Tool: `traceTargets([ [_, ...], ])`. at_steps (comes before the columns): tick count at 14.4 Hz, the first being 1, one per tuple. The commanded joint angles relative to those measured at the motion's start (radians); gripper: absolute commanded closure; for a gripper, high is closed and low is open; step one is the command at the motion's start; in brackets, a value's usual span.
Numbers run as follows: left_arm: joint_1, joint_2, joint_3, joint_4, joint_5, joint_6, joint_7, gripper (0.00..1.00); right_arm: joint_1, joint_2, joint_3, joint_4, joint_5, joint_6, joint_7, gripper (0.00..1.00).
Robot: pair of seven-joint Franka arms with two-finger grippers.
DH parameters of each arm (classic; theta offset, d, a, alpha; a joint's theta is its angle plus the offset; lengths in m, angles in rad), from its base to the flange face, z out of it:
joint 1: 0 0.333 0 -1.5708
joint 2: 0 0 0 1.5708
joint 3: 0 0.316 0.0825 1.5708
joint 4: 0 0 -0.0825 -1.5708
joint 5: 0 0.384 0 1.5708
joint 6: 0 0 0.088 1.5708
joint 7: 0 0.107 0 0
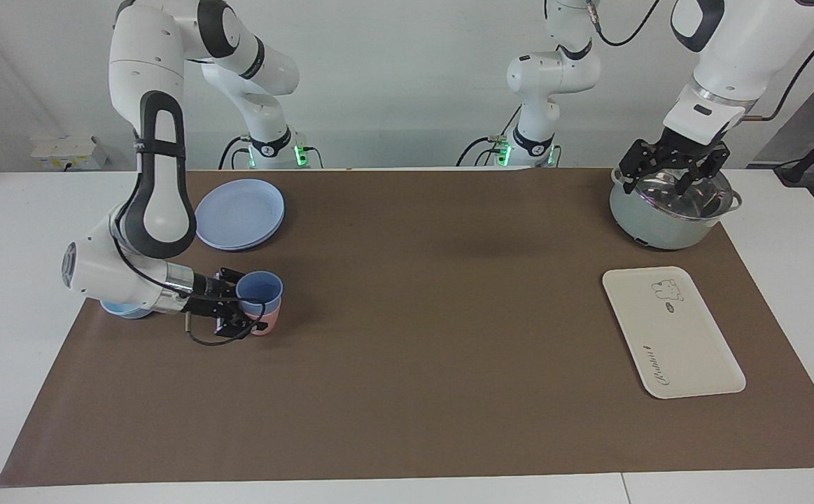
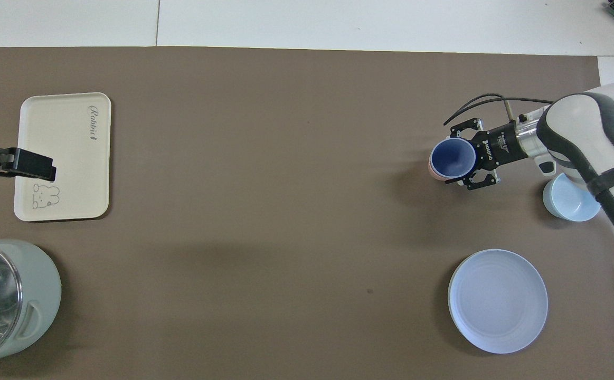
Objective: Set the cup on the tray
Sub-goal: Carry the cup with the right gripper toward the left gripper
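Right gripper (image 1: 244, 313): fingers clasping periwinkle-blue cup (image 1: 259, 292), nested in pink cup (image 1: 269, 319), at right arm's end of table. Cream bear tray (image 1: 671, 332): bare, at left arm's end. Left gripper (image 1: 672, 168): fingers spread, waiting high over tray.

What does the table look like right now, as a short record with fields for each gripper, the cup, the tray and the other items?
right gripper: shut on the blue cup, toward the right arm's end of the table
blue cup: upright in the grip, nested in the pink cup
pink cup: in the grip too, mostly hidden by the blue cup
left gripper: high over the tray, waiting
cream tray: nothing on it, farther from the robots than the pot
pot: glass lid on
light-blue bowl: partly under the right arm
blue plate: nearer to the robots than the cups
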Motion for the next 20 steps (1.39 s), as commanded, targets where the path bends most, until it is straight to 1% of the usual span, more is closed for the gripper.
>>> traceTargets([
  [1, 0.011, -0.021, -0.003, -0.015, -0.009, -0.009, 0.013, 0.0, 0.087, -0.085, 0.002, -0.07, 0.033, 0.039, 0.055, 1.0],
  [2, 0.011, -0.021, -0.003, -0.015, -0.009, -0.009, 0.013, 0.0, 0.118, -0.094, 0.002, -0.066, 0.033, 0.045, 0.089, 1.0],
  [5, 0.011, -0.019, -0.003, -0.015, -0.009, -0.009, 0.013, 0.0, 0.211, -0.128, 0.002, -0.061, 0.033, 0.123, 0.199, 1.0],
  [9, 0.011, -0.021, -0.003, -0.015, -0.009, -0.009, 0.013, 0.0, 0.3, -0.159, 0.003, -0.047, 0.033, 0.196, 0.34, 1.0],
  [12, 0.011, -0.021, -0.003, -0.015, -0.009, -0.01, 0.013, 0.0, 0.353, -0.16, 0.002, -0.012, 0.03, 0.21, 0.434, 1.0],
  [14, 0.011, -0.021, -0.003, -0.017, -0.008, -0.012, 0.013, 0.0, 0.363, -0.162, 0.005, 0.003, 0.028, 0.213, 0.458, 1.0],
  [16, 0.011, -0.019, -0.006, -0.015, -0.017, 0.011, -0.021, 0.0, 0.4, -0.159, 0.003, 0.015, 0.019, 0.22, 0.5, 1.0],
  [17, -0.007, -0.022, -0.01, -0.032, -0.021, 0.028, -0.074, 0.0, 0.414, -0.159, 0.003, 0.017, 0.016, 0.243, 0.514, 1.0],
  [18, -0.03, -0.044, -0.018, -0.084, -0.033, 0.093, -0.148, 0.0, 0.426, -0.157, 0.003, 0.017, 0.017, 0.269, 0.524, 1.0],
  [20, -0.137, -0.097, -0.019, -0.223, -0.081, 0.268, -0.347, 0.0, 0.454, -0.156, 0.003, 0.017, 0.016, 0.317, 0.564, 1.0],
])
